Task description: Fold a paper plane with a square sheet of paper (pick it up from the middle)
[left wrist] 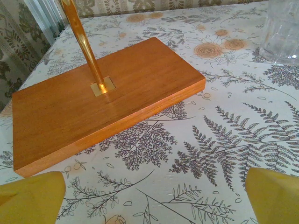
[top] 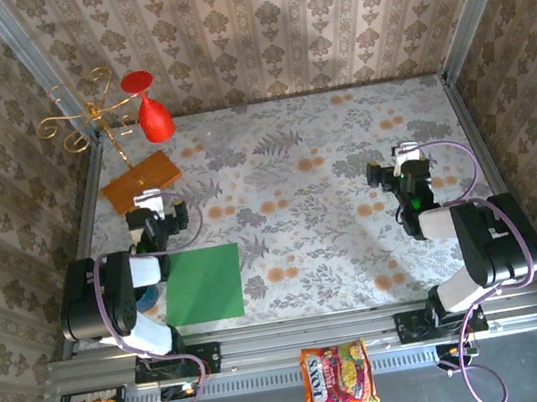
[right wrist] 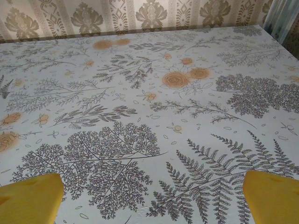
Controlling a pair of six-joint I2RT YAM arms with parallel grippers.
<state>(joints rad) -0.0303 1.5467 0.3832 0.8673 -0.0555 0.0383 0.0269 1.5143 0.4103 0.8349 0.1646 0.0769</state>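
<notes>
Snack packet (top: 337, 377), red-yellow, printed: lies on the metal rail (top: 270, 344) at the near edge, between the two arm bases.
Square sheet of paper (top: 203, 285), bright green: flat and unfolded on the flowered table (top: 322, 152), near-left part, just beside the left arm.
Left gripper (top: 157, 221): jaws apart, nothing between them; faces the orange-brown board (left wrist: 103, 102), near it, not touching.
Board: carries a gold stand (left wrist: 86, 44).
Right gripper (top: 397, 170): jaws apart, empty, above bare tablecloth, well apart from the sheet.
</notes>
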